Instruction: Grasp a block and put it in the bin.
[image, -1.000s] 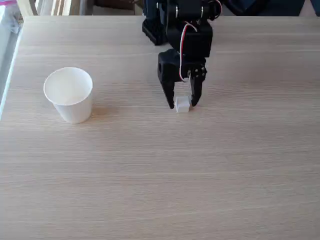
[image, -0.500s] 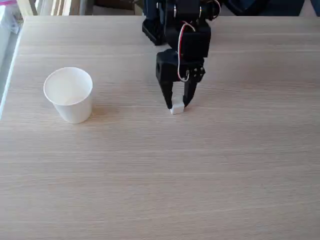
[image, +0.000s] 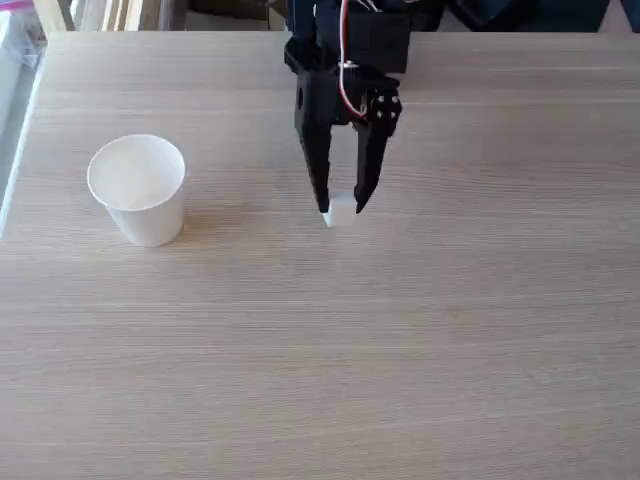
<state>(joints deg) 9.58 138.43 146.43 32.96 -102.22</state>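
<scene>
The block (image: 341, 206) is a tiny white cube held between the tips of my black gripper (image: 342, 209), which is shut on it just above the table's middle. The fingers (image: 367, 170) point down toward the table, and the arm rises from the far edge. The bin (image: 138, 188), a white paper cup with a rolled rim, stands upright well to the left of the gripper, its mouth open upward.
The pale wood-grain table (image: 400, 340) stretches wide in front of and to the right of the arm. Its left edge runs close by the cup, with a pale plastic container and a clear bag beyond it.
The gripper closed on the cube and has shifted a little to the left, lifting it slightly; the wrist has tilted so the fingers look longer. The cup has stayed put.
</scene>
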